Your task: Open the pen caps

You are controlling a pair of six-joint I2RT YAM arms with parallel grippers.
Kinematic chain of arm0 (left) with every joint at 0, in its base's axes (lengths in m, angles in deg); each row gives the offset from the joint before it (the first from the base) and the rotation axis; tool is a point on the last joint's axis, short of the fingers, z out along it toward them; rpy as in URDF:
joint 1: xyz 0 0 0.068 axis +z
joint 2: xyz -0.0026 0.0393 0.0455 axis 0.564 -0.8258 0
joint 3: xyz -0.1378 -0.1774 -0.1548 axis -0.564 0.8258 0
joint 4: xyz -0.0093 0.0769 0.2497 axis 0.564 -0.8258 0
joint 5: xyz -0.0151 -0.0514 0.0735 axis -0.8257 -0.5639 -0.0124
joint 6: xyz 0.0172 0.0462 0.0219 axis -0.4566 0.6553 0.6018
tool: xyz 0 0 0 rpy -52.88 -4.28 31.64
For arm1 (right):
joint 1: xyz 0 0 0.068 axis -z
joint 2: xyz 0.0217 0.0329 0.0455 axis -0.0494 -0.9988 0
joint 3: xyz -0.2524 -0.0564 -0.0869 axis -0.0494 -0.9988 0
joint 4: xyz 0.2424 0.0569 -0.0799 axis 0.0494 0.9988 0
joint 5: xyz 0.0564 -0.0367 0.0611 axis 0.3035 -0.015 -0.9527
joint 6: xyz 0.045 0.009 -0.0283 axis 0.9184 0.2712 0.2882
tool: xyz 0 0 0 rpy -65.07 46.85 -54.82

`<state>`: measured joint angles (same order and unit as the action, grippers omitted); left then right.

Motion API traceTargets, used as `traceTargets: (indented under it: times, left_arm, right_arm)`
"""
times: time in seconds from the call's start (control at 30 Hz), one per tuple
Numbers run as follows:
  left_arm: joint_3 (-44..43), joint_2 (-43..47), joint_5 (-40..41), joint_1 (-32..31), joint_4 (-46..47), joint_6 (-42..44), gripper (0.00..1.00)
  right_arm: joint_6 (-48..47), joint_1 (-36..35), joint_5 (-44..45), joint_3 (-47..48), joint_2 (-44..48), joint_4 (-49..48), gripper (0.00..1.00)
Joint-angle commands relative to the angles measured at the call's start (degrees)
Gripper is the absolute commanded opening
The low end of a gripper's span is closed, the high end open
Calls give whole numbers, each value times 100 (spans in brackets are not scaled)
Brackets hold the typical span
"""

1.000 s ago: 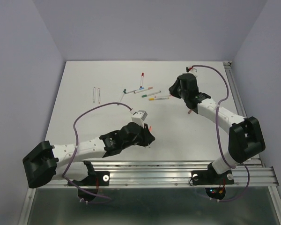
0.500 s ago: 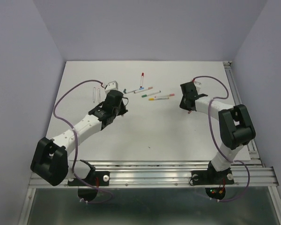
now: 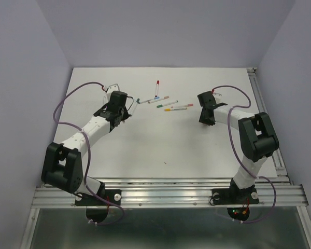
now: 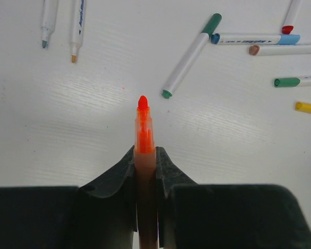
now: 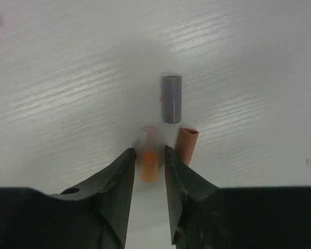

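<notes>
Setting the orange cap [image 5: 149,162] down by the grey cap [image 5: 171,98] and brown cap [image 5: 186,146], my right gripper [image 5: 149,151] cracked open around it, I want a straight-up lift, with my left gripper [image 4: 145,154] clamped on the uncapped orange pen [image 4: 143,122].

The left arm [image 3: 85,136] is bent at a raised elbow, its forearm reaching forward. The left gripper [image 4: 145,151] is clamped on an orange pen [image 4: 144,129], whose tip sticks out beyond the fingertips. The right arm [image 3: 243,116] is folded, its forearm reaching back toward the centre. The right gripper [image 5: 146,151] points downward, its fingers [image 5: 125,166] parted by a narrow gap.
</notes>
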<state>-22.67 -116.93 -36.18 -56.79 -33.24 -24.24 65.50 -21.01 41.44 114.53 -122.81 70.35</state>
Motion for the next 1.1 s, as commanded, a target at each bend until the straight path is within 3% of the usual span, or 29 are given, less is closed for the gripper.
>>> traceTargets:
  times: [0.0,0.07,0.33,0.43,0.47,0.53,0.73,0.93,1.07]
  left_arm:
    - [-331,18,173,136,-44,260,9]
    - [-340,9,138,180,-9,304,13]
    - [-454,-263,173,391,113,541,17]
    - [-551,-483,32,593,298,726,18]
    - [-621,-562,-29,646,325,857,18]
    - [-752,-808,-73,804,474,1076,19]
    - [-1533,-1800,-293,1059,641,1368,21]
    - [-2492,-2759,207,1138,-34,1491,22]
    - [-2756,-2997,287,1191,-123,1544,37]
  right_arm:
    - [-31,-11,38,283,189,91,37]
    - [-84,-11,-102,300,313,82,47]
    - [-268,-11,-629,310,1130,74,68]
    - [-312,-11,-1051,-6,1762,-224,81]
    - [-321,-11,-1340,-120,2068,-399,91]
    - [-347,-2,-1657,-419,2377,-602,100]
    - [-295,-11,-2089,-1455,3431,-998,100]
    - [-479,-11,-1827,-2379,4144,-1254,100]
    - [-532,-2,-1685,-2626,4329,-1332,100]
